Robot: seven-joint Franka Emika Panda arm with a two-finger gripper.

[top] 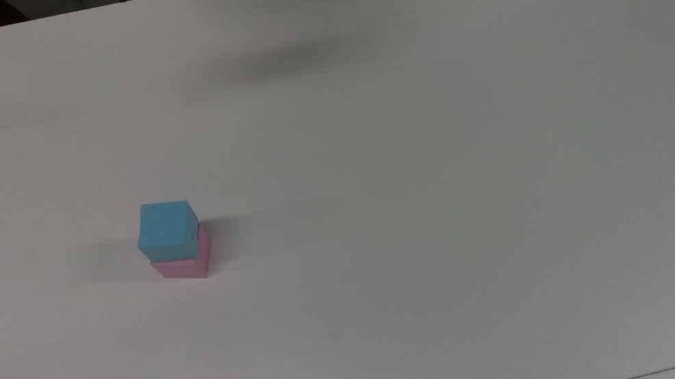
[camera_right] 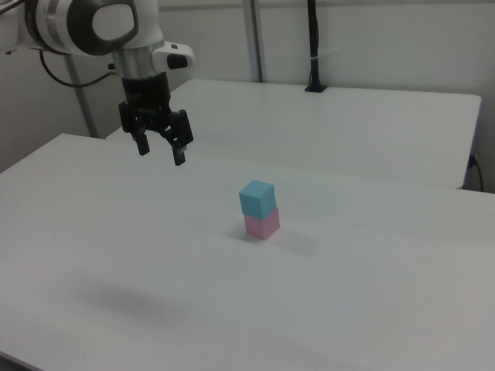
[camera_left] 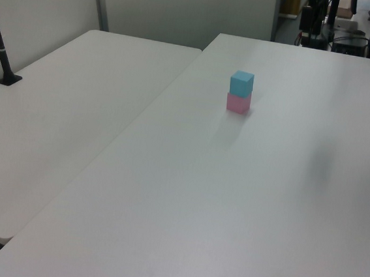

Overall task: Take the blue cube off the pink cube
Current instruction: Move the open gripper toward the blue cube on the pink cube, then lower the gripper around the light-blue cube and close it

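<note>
Right view, from its left edge inward: the arm (camera_right: 93,27) comes in at about 10 o'clock, white and grey housing with a black wrist below it. The gripper (camera_right: 161,151) hangs from the wrist, raised well above the white table (camera_right: 371,309). Both black fingers (camera_right: 179,154) point down with a plain gap between them; nothing is held, and nothing touches them. A soft shadow lies on the table at about 7 o'clock in the right view.

Moving toward the right view's right: the blue cube (camera_right: 257,199) sits on top of the pink cube (camera_right: 263,224), near frame centre. From the gripper the stack lies at roughly 4 o'clock, well apart. The blue cube is turned slightly against the pink one, so their edges do not line up.

Further to the right view's right, a second white table (camera_right: 371,131) stands behind the first, with a black post (camera_right: 313,46) rising from it at about 1 o'clock.

Top view: blue cube (top: 167,230) at about 9 o'clock from frame centre, pink cube (top: 187,263) showing beneath it along the lower and right sides. A faint shadow sits at about 12 o'clock.

Left view: blue cube (camera_left: 241,83) on pink cube (camera_left: 238,104), at about 1 o'clock from centre, on the nearer table (camera_left: 230,215).
</note>
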